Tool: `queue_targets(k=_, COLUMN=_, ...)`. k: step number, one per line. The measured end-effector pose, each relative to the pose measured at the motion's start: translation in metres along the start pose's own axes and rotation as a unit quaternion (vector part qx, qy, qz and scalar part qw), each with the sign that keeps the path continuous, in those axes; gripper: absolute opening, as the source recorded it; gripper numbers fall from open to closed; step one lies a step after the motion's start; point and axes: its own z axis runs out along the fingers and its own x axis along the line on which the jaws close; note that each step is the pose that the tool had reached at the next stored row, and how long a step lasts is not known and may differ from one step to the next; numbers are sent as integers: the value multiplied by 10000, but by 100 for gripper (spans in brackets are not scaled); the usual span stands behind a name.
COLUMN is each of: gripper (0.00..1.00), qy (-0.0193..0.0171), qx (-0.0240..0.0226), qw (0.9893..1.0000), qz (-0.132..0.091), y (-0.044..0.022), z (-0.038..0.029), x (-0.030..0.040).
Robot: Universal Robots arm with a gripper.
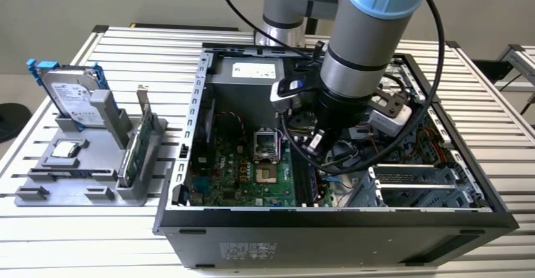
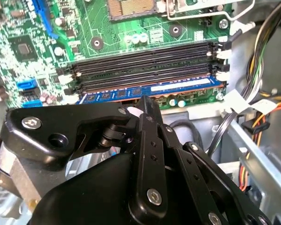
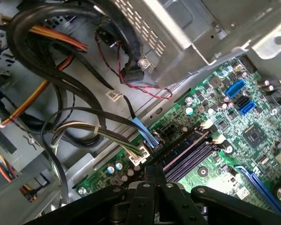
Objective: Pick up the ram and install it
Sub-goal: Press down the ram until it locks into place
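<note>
While seated lengthwise in the outermost black slot point(image 2: 145, 75), the thin blue-green ram stick point(image 2: 150, 91) lies parallel to the neighbouring slots; black gripper point(image 2: 143, 110) fingers clenched on its edge.

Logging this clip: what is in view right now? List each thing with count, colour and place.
ram: one, bluish-green, along the memory slot nearest the gripper
bare memory slots: several, black, beside the ram
motherboard: one, green, on the case floor
case: one, black and grey, open, on the table
table: one, white slats
holder: one, grey, at the exterior view's left of the case
hard drive: one, silver with blue rails, upright in the holder
card: one, green, upright in the holder
cables: several, black, orange, yellow, inside the case
arm: one, grey and light blue, reaching into the case
gripper: one, black, at the ram's edge
</note>
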Motion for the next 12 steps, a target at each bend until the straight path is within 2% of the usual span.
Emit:
queue_targets(k=6, gripper=0, qy=6, qx=-13, qw=9994, qz=-351, y=-1, z=-3, x=0)
queue_targets(k=12, gripper=0, qy=10, qx=-28, qw=9974, qz=-718, y=-2, z=-6, x=0)
